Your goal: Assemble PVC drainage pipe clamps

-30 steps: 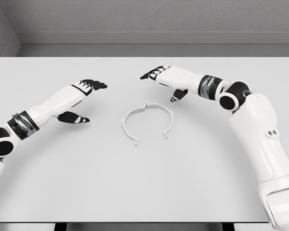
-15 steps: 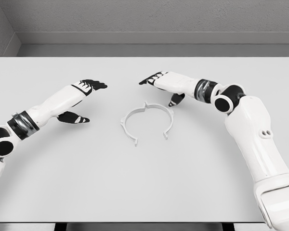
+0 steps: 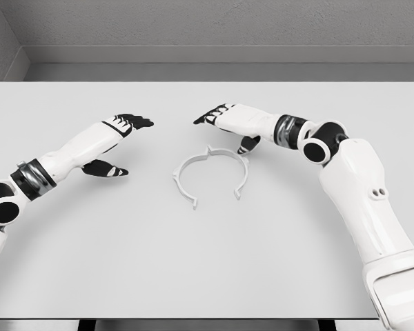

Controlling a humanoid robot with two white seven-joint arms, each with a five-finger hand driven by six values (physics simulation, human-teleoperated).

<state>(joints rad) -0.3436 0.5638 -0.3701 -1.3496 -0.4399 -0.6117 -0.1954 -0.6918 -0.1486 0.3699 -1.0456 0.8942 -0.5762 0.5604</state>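
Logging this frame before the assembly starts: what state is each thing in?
pipe clamp: lying flat on the table, open side toward the robot, untouched.
right hand: open, holding nothing, just beyond the clamp.
left hand: open, holding nothing, well left of the clamp.
table: bears the clamp only.

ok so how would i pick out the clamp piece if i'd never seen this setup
Start at the big pale table and look to its middle, between the left hand and the right hand. The clamp lies flat there, untouched. It is a thin white open ring with its gap toward the robot, the only loose part on the table.
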